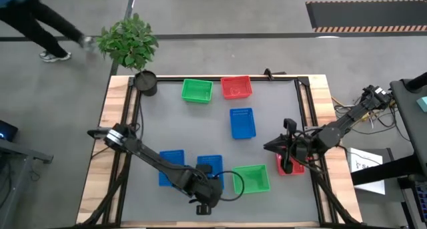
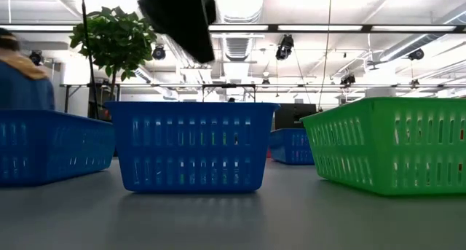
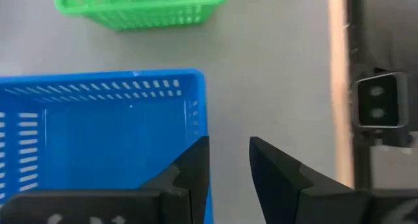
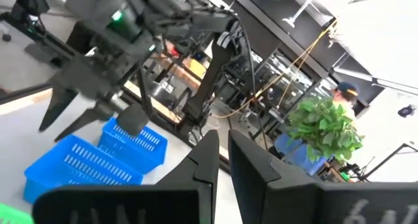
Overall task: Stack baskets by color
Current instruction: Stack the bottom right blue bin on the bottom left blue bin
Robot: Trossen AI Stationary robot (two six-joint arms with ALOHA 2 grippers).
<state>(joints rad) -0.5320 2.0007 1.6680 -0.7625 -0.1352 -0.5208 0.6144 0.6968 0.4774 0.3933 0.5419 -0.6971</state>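
Two blue baskets [image 1: 171,167] [image 1: 210,169] and a green basket [image 1: 252,179] stand in a row near the table's near edge. A third blue basket [image 1: 242,122] stands mid-table. Another green basket [image 1: 197,90] and a red basket [image 1: 236,87] stand at the far edge. A second red basket [image 1: 290,165] lies partly under my right arm. My left gripper [image 3: 228,168] hangs open, tilted down, over the near wall of the right-hand blue basket [image 3: 98,126]: one finger above the wall, the other above bare table. My right gripper [image 4: 222,155] is raised over the red basket, pointing level toward the table's left, shut on nothing.
A potted plant [image 1: 137,55] in a round black pot stands at the far left corner. A small camera [image 3: 379,108] sits on the table's near rim beside my left gripper. A person [image 1: 33,22] walks beyond the far left corner. Bare table lies between the near baskets and the far ones.
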